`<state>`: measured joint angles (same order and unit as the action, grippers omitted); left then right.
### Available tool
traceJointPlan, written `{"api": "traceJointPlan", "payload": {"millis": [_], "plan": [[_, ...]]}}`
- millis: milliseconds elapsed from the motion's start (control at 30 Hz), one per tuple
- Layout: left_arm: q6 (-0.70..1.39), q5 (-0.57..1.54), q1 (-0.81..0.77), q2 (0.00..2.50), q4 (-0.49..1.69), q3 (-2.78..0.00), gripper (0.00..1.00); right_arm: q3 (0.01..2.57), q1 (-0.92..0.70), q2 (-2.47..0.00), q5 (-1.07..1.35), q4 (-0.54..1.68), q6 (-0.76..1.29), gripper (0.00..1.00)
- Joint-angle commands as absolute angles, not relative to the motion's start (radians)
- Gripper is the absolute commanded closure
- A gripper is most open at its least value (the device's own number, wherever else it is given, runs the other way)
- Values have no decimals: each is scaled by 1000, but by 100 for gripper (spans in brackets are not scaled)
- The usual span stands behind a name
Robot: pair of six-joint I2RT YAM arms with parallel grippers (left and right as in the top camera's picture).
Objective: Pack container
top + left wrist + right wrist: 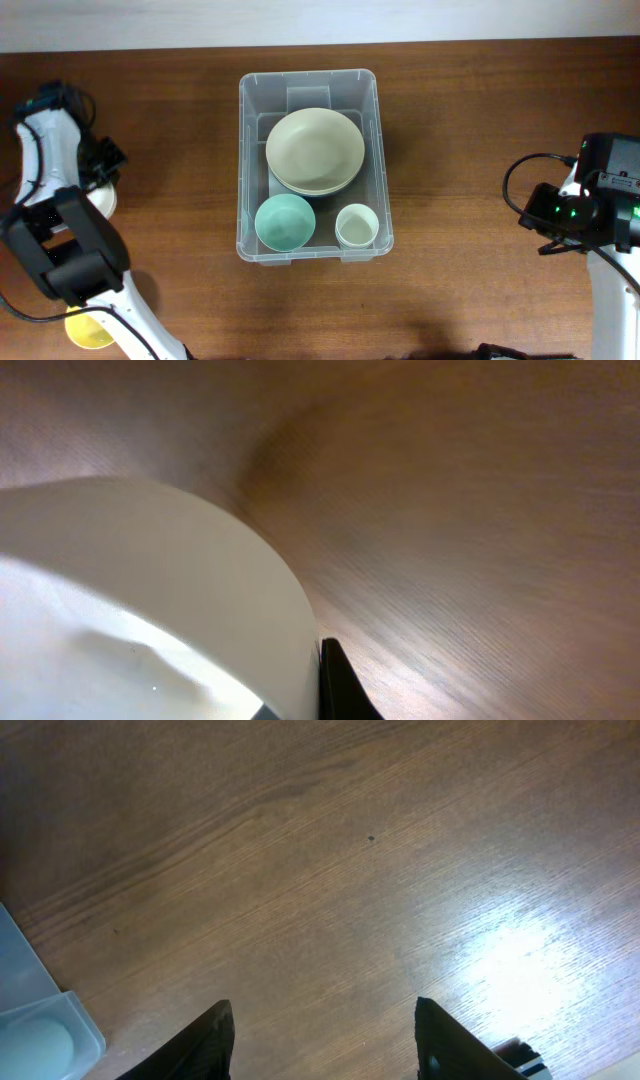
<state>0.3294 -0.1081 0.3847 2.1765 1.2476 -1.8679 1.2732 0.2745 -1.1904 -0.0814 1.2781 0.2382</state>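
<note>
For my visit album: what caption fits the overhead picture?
Clear container on a table, holding a beige bowl, teal bowl and white cup; left arm and right arm alongside.

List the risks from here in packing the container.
The container already holds a large bowl, a teal bowl and a small cup; another bowl may knock them or sit tilted.
Only one fingertip shows at the edge of the white bowl, so any left grip may be thin and slip.

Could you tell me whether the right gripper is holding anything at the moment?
No, the right gripper is open, its dark fingers spread above the brown wooden table with nothing between them.
</note>
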Motion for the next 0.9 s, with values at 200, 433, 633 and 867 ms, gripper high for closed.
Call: {"api": "traceJointPlan", "payload": {"millis": [200, 433, 633, 867], "plan": [[282, -94, -66, 1838, 1320, -2019, 100, 1272, 282, -1186, -79, 1275, 241, 47], [316, -97, -404, 1839, 1402, -1975, 100, 1272, 282, -1186, -79, 1275, 241, 46], [355, -81, -557, 1840, 1426, -1766, 99, 1272, 282, -1186, -78, 1271, 241, 46], [355, -40, -646, 1840, 1305, -1583, 99, 1272, 282, -1186, -78, 1276, 241, 46]]}}
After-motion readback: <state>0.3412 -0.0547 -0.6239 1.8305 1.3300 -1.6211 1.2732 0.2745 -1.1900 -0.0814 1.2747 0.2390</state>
